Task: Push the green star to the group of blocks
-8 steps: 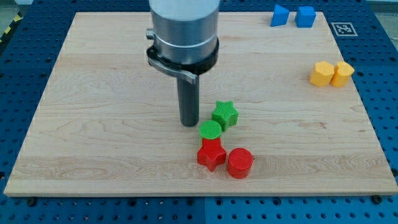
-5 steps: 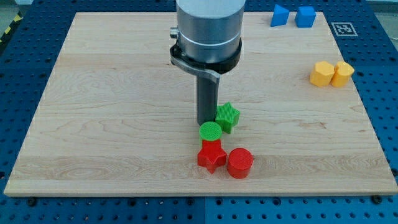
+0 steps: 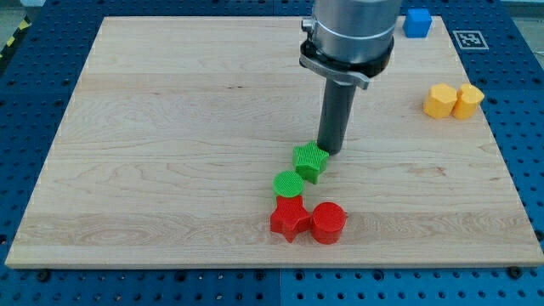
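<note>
The green star (image 3: pixel 309 161) lies on the wooden board (image 3: pixel 153 144) just right of centre. My tip (image 3: pixel 330 151) is at the star's upper right edge, touching or nearly touching it. A green cylinder (image 3: pixel 288 184) sits just below and left of the star, close to it. Below that a red star (image 3: pixel 290 218) and a red cylinder (image 3: pixel 328 223) sit side by side. These three form a tight group near the view's bottom.
Two yellow blocks (image 3: pixel 453 100) sit together at the right edge of the board. A blue cube (image 3: pixel 416 23) shows at the top right; the arm's grey body (image 3: pixel 353 34) hides what lies left of it.
My tip moved from the star's left, across its top, to its upper right. The green star shifted slightly. The arm now hides one blue block.
</note>
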### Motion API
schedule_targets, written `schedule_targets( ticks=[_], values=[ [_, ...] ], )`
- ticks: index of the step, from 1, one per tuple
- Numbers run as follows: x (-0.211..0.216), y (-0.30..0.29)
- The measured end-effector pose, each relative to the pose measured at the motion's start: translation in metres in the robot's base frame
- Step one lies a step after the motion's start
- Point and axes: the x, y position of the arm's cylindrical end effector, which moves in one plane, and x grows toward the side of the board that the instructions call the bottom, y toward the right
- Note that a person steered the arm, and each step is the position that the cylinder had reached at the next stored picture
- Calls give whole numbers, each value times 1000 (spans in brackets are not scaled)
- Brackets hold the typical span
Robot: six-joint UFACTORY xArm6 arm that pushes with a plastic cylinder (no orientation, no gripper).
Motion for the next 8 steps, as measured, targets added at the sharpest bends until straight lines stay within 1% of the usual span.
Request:
schedule_targets(
  ticks=[1,3,4,5,6,7,8],
  values=[
    [23,0],
    [15,0],
    [-20,-14],
    [-21,-54],
    [-7,-49],
    [8,-21],
    [36,-9]
  ],
)
